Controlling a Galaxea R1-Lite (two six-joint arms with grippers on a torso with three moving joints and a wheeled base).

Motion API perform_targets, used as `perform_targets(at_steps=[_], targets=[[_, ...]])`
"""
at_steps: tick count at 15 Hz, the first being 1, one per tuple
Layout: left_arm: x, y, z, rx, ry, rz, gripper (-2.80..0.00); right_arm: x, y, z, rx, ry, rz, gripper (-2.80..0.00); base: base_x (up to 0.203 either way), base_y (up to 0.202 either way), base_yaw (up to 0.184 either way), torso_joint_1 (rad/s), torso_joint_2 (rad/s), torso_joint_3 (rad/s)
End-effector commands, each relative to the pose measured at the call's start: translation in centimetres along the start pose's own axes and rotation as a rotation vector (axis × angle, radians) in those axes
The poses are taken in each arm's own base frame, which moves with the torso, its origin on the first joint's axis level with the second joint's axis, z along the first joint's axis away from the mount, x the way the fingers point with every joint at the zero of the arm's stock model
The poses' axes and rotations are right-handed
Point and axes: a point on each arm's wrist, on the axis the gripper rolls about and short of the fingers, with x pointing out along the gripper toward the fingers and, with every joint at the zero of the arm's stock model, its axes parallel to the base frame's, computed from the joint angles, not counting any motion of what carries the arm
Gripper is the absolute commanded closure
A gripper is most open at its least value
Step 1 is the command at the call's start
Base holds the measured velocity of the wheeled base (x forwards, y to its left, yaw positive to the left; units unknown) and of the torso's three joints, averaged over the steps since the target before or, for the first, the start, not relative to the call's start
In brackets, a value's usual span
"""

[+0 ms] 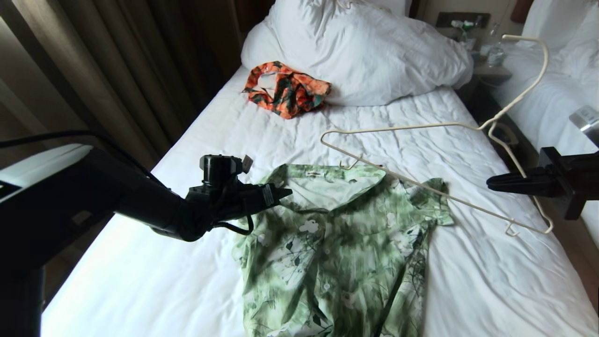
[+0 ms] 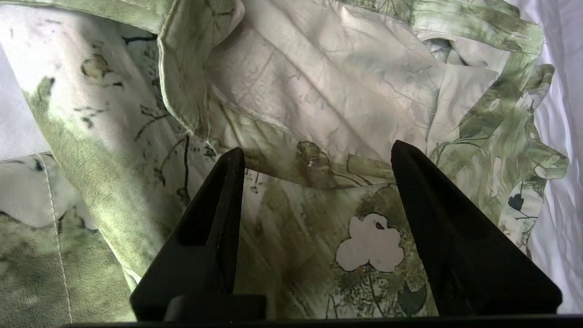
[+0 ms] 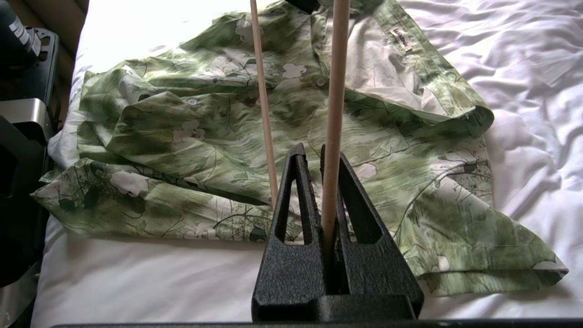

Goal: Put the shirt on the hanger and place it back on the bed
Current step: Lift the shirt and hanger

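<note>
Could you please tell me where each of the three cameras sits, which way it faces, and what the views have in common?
Head view: on the robot's head, looking forward and down the white-sheeted bed; both black arms show, left gripper at the green flower-print shirt, right gripper holding the thin cream hanger.
Left wrist view: behind the open left gripper, facing the shirt's collar.
Right wrist view: behind the right gripper, shut on the hanger, facing the shirt.
Shared: all show the shirt.

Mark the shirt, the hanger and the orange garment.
shirt (image 1: 341, 248): head view, on its front panel.
hanger (image 1: 421, 125): head view, on its upper bar.
orange garment (image 1: 288, 89): head view, on its crumpled middle.
</note>
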Motion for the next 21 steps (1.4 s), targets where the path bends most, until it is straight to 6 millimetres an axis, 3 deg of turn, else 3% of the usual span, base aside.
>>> perform_targets(at_steps=[1, 8, 16, 21], targets=[[0.5, 0.9, -0.3, -0.012, 0.01, 0.015, -2.8, 0.0, -0.3, -0.1, -0.005, -0.005, 0.001, 0.0, 0.0, 0.0, 0.0, 0.0, 0.0, 0.0], [0.9, 1.3, -0.3, 0.002, -0.026, 0.006, -2.8, 0.0, -0.5, -0.4, 0.001, -0.004, 0.0, 0.0, 0.0, 0.0, 0.0, 0.0, 0.0, 0.0], [0.0, 2.7, -0.3, -0.013, -0.026, 0.039, -2.8, 0.1, -0.9, -0.9, 0.007, -0.002, -0.003, 0.0, 0.0, 0.0, 0.0, 0.0, 0.0, 0.0], [2.3, 2.8, 1.2, -0.004, -0.083, 0.015, -2.8, 0.1, -1.0, -1.0, -0.001, -0.001, -0.007, 0.0, 0.0, 0.0, 0.0, 0.0, 0.0, 0.0]])
